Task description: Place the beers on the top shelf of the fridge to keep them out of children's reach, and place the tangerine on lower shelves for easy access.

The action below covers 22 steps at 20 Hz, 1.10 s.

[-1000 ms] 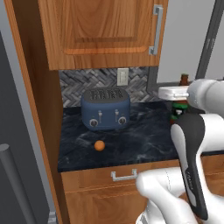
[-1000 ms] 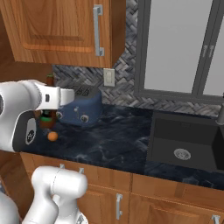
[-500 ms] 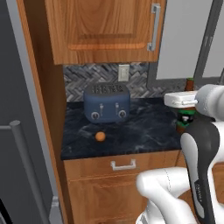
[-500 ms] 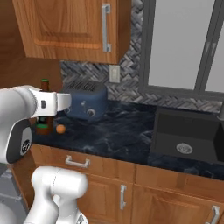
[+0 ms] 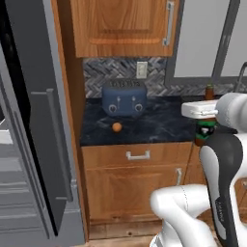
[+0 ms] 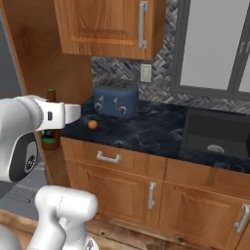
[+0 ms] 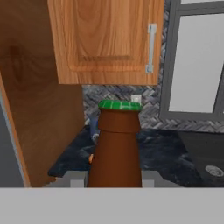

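My gripper (image 7: 114,181) is shut on a brown beer bottle (image 7: 116,148) with a green cap, held upright in front of the counter. The same beer (image 5: 209,91) pokes up above my white hand and hangs below it at the right of the left base view. In the right base view the beer (image 6: 50,93) is at the left. The tangerine (image 5: 116,127) (image 6: 92,124) lies on the dark counter in front of the blue toaster. The fridge (image 5: 43,120) stands open at the left, with grey drawer fronts (image 5: 14,193) low inside. The green beer is out of view.
A blue toaster (image 5: 124,98) (image 6: 115,99) stands at the back of the counter (image 5: 159,128). Wooden cabinets (image 5: 123,26) hang above it and a tall wooden panel (image 7: 39,109) borders the fridge. A sink (image 6: 217,139) is set in the counter at the right.
The base has backed away from the counter and the whole scene has shifted; the open fridge has come into the left base view. The beer stays in my gripper.
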Tool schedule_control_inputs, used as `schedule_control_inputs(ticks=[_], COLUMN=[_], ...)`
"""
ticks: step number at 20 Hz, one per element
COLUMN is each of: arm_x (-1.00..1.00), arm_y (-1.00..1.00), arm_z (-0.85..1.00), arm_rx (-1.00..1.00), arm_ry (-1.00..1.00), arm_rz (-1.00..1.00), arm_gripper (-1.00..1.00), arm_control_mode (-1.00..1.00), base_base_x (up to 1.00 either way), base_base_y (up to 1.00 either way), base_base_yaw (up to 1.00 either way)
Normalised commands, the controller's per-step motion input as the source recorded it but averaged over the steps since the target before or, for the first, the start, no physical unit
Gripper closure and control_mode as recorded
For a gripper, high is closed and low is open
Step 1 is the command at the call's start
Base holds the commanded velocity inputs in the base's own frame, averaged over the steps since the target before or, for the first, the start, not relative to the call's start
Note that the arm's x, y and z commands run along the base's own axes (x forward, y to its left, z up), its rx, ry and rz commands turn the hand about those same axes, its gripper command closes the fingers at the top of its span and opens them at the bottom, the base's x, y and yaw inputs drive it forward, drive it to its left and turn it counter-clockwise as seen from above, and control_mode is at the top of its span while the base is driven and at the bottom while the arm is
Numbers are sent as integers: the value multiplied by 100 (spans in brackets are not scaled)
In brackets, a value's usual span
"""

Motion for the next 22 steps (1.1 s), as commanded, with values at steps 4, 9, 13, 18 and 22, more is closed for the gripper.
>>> schedule_control_inputs(ticks=[4, 9, 13, 18, 22], arm_x=[0, 0, 0, 0, 0], arm_y=[0, 0, 0, 0, 0], arm_z=[0, 0, 0, 0, 0], arm_rx=[0, 0, 0, 0, 0], arm_ry=[0, 0, 0, 0, 0], arm_rz=[0, 0, 0, 0, 0], arm_gripper=[100, 100, 100, 100, 100], arm_control_mode=[100, 100, 100, 100, 100], base_base_x=[-87, -47, -2, 0, 18], base_base_y=[81, 97, 100, 96, 83], base_base_yaw=[19, 27, 45, 46, 25])
